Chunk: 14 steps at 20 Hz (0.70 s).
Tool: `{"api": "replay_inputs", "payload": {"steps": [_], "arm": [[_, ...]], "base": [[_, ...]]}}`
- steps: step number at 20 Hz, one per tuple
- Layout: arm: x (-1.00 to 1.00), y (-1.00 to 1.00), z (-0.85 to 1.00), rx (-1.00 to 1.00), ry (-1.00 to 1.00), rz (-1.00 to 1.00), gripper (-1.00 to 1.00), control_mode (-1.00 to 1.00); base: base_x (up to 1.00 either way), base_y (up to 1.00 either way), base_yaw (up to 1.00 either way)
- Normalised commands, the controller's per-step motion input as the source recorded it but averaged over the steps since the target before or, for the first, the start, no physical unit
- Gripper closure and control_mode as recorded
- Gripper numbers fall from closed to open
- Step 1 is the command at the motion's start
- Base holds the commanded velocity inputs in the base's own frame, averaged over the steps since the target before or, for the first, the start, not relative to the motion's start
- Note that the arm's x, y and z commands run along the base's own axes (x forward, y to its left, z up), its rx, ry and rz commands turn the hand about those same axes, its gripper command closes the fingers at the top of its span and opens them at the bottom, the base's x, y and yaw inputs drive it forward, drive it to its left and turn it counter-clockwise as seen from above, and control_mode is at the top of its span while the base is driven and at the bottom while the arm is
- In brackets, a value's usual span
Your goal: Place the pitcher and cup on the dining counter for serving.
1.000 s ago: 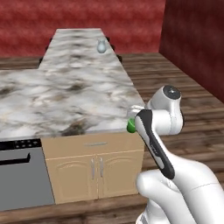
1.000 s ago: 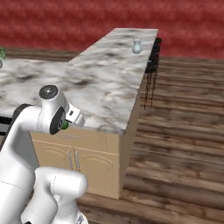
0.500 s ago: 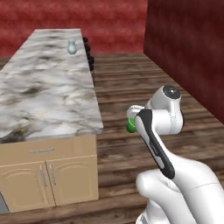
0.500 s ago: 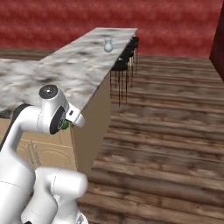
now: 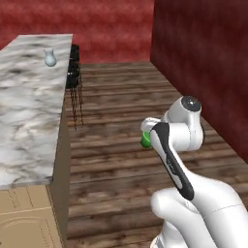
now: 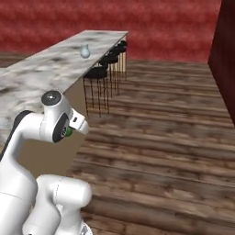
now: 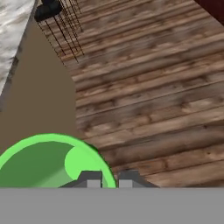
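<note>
The bright green cup (image 7: pixel 48 162) sits in my gripper (image 7: pixel 107 177), which is shut on its rim, held over the wooden floor beside the dining counter. From the base cameras the cup (image 5: pixel 144 141) (image 6: pixel 69 132) peeks out from behind the white hand. The pale blue-grey pitcher (image 5: pixel 49 57) (image 6: pixel 84 51) stands upright far down the dining counter (image 5: pixel 29 101) (image 6: pixel 55 66), well ahead of the gripper. The counter's brown side panel (image 7: pixel 39 92) lies just left of the cup.
Black bar stools (image 5: pixel 73 77) (image 6: pixel 97 72) (image 7: pixel 48 8) line the counter's floor side. A dark red wall (image 5: pixel 203 58) rises on the right. Wooden floor (image 6: pixel 160 137) spreads between them. A wooden cabinet (image 5: pixel 24 223) shows at the lower left.
The whole picture has shifted: the base has driven and turned, so the cabinets slid to the lower left and the dining counter runs alongside. The arm's pose and the held cup are unchanged.
</note>
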Motion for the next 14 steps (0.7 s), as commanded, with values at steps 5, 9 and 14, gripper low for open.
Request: {"api": "replay_inputs", "payload": {"steps": [5,9,14], "arm": [[0.0,0.0,0.0,0.0,0.0,0.0,1.0,1.0],[0.0,0.0,0.0,0.0,0.0,0.0,1.0,1.0],[0.0,0.0,0.0,0.0,0.0,0.0,1.0,1.0]], "base": [[1.0,-0.91,0.08],[1.0,-0.8,0.09],[1.0,-0.79,0.16]]}}
